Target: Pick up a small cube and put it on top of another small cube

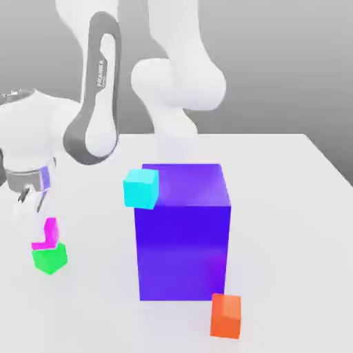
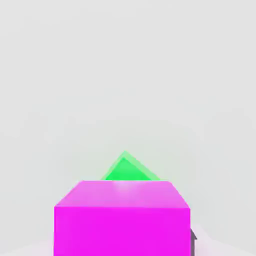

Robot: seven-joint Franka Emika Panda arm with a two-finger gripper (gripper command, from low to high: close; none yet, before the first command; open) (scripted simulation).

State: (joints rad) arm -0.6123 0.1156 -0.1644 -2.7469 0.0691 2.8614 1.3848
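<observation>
you have open worktop [image 1: 289, 207] toward the exterior view's right and in front of the green cube [image 1: 49, 258]. the big blue-purple block [image 1: 183, 231] walls off the middle, with the cyan cube [image 1: 140, 188] at its upper corner. the orange cube [image 1: 226, 316] sits near its base. the tool [image 1: 29, 200] is down around the magenta cube [image 1: 47, 234].

Exterior view faces table [image 1: 289, 207], hand view close

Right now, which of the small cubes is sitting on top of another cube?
The pink cube: it rests on the green cube. The cyan cube is on top of the big blue block; the orange cube sits on the table.
</observation>
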